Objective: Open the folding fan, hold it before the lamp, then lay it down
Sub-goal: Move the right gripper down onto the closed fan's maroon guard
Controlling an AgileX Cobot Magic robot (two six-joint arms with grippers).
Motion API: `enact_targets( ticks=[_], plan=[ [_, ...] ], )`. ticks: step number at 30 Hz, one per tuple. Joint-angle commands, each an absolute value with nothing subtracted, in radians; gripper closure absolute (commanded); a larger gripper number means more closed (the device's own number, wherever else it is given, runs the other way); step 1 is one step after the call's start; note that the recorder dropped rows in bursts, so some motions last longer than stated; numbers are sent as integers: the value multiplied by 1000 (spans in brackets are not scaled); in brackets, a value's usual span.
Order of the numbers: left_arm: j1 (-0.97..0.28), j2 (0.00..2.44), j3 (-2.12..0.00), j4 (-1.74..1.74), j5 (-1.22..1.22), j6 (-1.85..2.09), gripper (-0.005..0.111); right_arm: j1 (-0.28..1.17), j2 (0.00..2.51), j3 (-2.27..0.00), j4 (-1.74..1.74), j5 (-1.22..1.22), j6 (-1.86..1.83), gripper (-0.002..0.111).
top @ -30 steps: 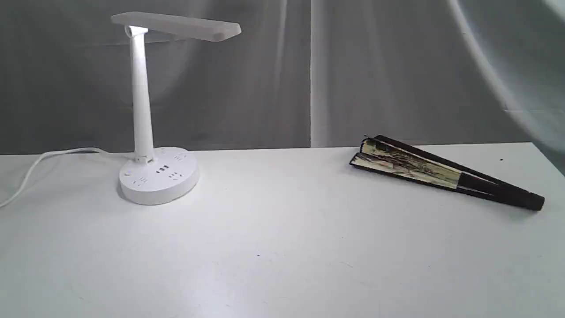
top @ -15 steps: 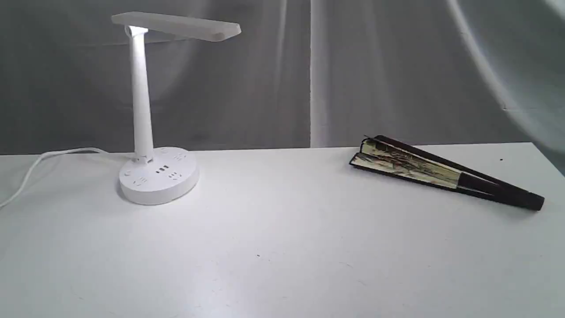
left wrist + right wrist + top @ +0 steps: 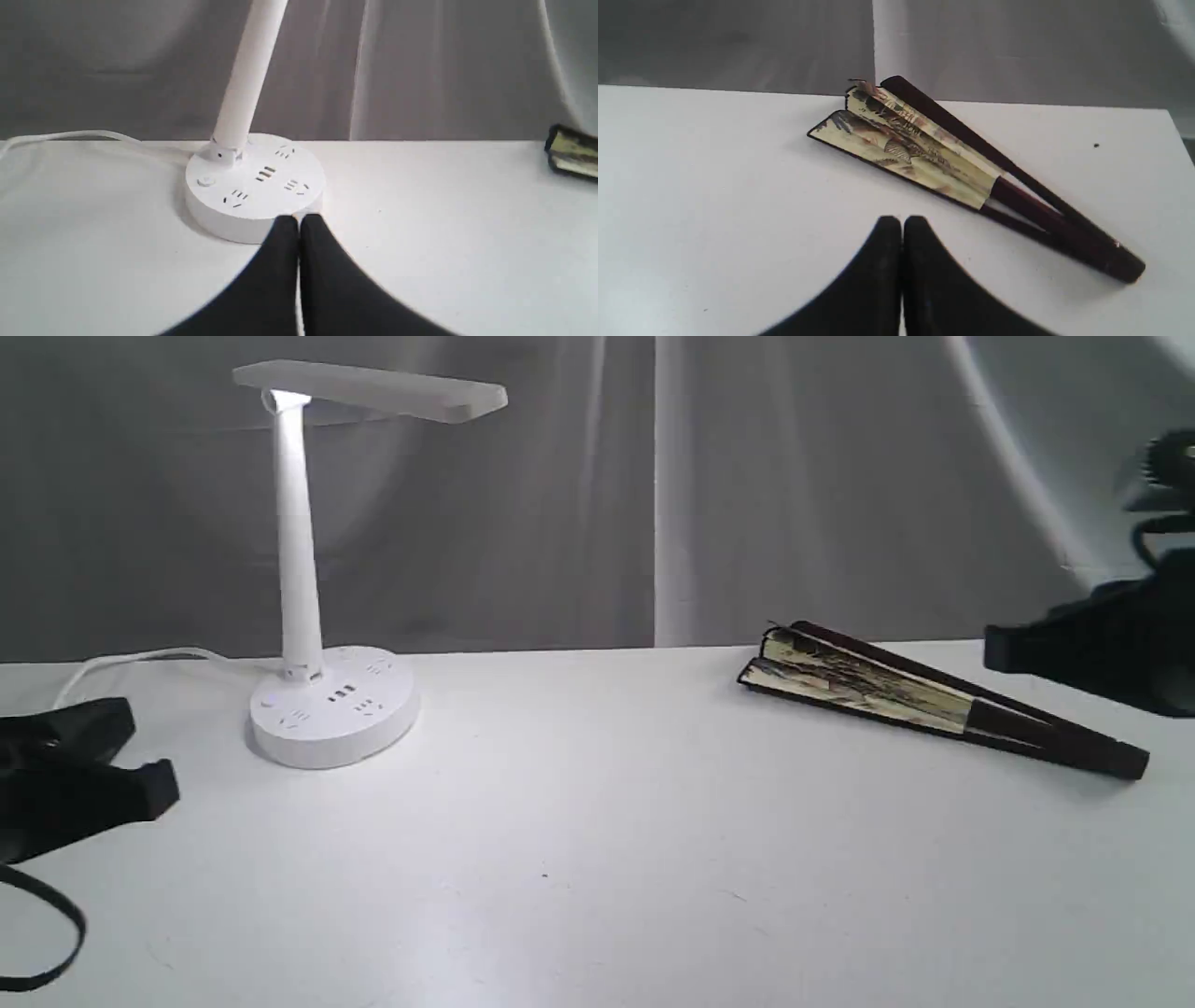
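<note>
Pincers: both are closed with fingers pressed together and hold nothing. The left pincer (image 3: 298, 223) hangs at 9 o'clock of the tabletop (image 3: 597, 859), near the round base of the lamp (image 3: 297, 551) but clear of it. The right pincer (image 3: 901, 220) hangs at 3 o'clock, just short of the folding fan (image 3: 878, 686), touching nothing.
Tabletop: white, carrying lamp and fan well apart.
Lamp: upright at 10 o'clock, its flat head reaching toward 3 o'clock. Its cord (image 3: 140, 658) trails off toward 9 o'clock.
Fan: lies flat at 3 o'clock, nearly folded with the painted leaf slightly splayed. The leaf end points to 10 o'clock and the dark pivot end to 4 o'clock, near the tabletop's edge.
Step, as judged: approach only, with the fan not yet grasped or opened.
Risk, shove: closed fingers coming down on the fan would push it, not take it, and could slide the pivot end off the edge at 3 o'clock.
Risk, tear: a pinch on the paper leaf, not on a wooden guard, could crease or rip it when the fan is spread.
Risk, lamp: a sweep of the left pincer could nudge the base or catch the cord, and a spread fan carried carelessly could strike the stem or head.
</note>
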State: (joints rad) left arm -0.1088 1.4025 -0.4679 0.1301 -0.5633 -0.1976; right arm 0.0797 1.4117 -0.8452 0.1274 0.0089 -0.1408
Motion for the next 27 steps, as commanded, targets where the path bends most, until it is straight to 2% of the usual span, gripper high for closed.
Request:
enact_targets(
  ticks=[1, 4, 8, 12, 15, 18, 27],
  plan=[
    [-109, 1567, -503, 133, -655, -130, 107, 69, 1555, -943, 107, -48, -183, 108],
    [-109, 1670, -535, 133, -658, -130, 107, 37, 1655, -1063, 166, 0, -177, 108],
    [-109, 1755, -563, 136, -658, -130, 107, -28, 1813, -1314, 169, 262, -179, 108],
    [-109, 1771, -565, 175, -677, -130, 107, -74, 1977, -1576, 157, 498, -206, 108],
    [-109, 1768, -565, 237, -688, -130, 107, -84, 2068, -1703, 157, 560, -176, 107],
    [-109, 1768, -565, 271, -700, -135, 107, -89, 2160, -1818, 157, 577, -174, 98],
    [-109, 1768, -565, 275, -717, -220, 107, -93, 2392, -2017, 157, 597, -174, 55]
  ],
)
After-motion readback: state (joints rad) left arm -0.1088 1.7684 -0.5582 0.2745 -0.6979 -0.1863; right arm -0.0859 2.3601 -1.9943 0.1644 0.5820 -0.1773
